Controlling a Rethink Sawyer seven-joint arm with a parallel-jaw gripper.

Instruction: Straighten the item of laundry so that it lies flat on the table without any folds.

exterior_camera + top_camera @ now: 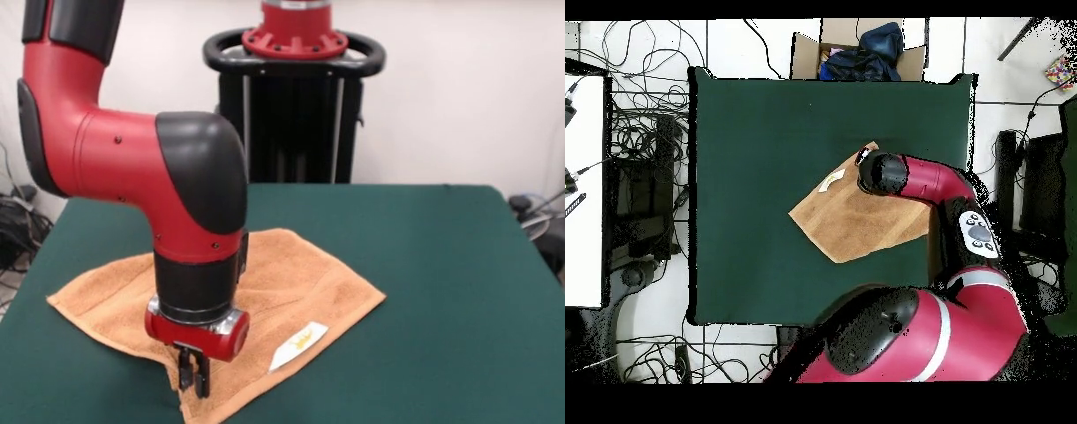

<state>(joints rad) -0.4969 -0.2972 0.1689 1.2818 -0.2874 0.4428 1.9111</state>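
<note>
The item of laundry [291,283], an orange-tan towel, lies on the green table [441,265] in a skewed four-sided shape, with a white tag [298,344] near its front edge. My gripper [194,378] points straight down at the towel's front corner. Its fingers [184,375] stand close together, with the tips in the cloth at the edge. In the overhead view the towel [850,220] sits right of the table's [745,150] middle. There the arm covers its right part and the gripper [865,158] is over its upper corner, beside the tag [833,180].
The red arm's wrist [190,194] hangs over the towel's left half in the front view. A cardboard box with dark clothes [860,50] stands past the table's top edge in the overhead view. Cables [650,140] and a white desk [583,190] lie to the left.
</note>
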